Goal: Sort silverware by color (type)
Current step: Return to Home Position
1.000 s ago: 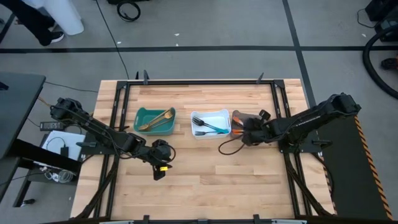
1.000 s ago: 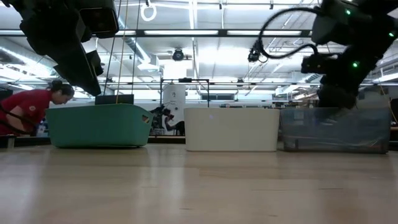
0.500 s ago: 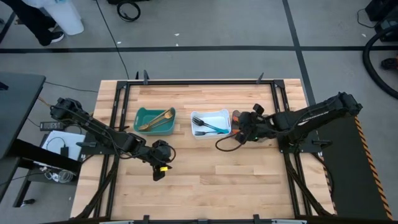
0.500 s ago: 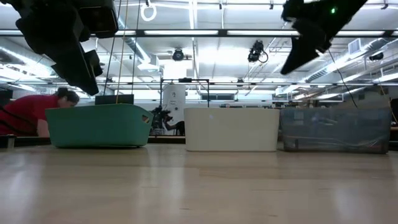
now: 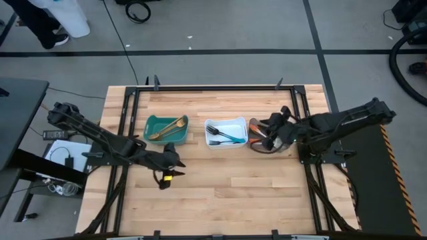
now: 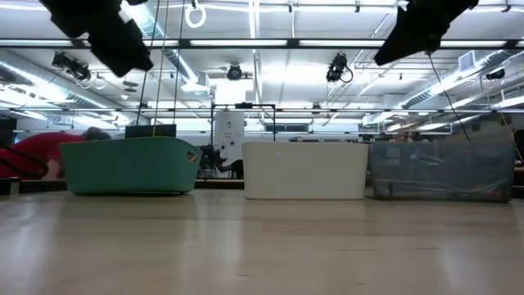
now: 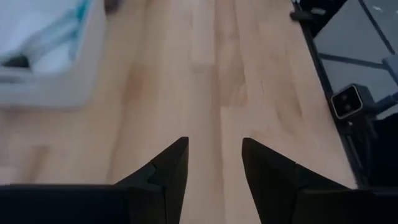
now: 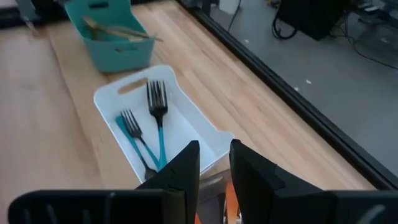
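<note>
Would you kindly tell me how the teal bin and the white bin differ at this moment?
Colour: the teal bin is blue-green, the white bin plain white. Contents: the teal bin holds tan utensils; the white bin holds two blue-handled forks with dark heads. Place: in the high view the teal bin sits left of the white bin. Both are rectangular, open-topped and stand on the wooden table.

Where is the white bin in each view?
High view: white bin, right of the teal bin.
Low view: white bin, mid-frame, teal bin at its left.
Left wrist view: white bin, blurred at the edge; no teal bin.
Right wrist view: white bin, central, holding blue forks; teal bin beyond.
Shared landmark: the teal bin.
</note>
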You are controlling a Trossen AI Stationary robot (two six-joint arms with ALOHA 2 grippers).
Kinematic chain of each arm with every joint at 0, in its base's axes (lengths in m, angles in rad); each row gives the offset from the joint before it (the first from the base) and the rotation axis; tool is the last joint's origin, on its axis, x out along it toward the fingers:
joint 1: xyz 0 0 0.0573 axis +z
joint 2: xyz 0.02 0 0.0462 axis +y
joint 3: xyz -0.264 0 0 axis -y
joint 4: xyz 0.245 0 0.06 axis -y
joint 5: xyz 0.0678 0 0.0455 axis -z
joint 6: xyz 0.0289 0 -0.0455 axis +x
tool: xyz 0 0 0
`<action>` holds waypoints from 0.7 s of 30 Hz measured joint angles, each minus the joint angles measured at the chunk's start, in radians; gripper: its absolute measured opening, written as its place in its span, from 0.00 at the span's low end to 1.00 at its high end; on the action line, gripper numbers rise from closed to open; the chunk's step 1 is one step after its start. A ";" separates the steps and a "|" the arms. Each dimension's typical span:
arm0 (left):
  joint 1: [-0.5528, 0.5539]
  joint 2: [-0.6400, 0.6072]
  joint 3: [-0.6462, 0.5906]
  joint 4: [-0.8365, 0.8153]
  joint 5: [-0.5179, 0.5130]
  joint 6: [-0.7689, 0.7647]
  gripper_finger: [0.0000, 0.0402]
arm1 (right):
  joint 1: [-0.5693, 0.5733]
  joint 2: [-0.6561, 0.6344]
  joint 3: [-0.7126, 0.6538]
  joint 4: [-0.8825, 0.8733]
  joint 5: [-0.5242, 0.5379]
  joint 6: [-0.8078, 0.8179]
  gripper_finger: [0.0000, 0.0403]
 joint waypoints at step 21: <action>0.071 -0.176 0.000 -0.042 -0.090 0.307 0.40 | -0.025 -0.338 -0.191 0.247 -0.036 -0.118 0.23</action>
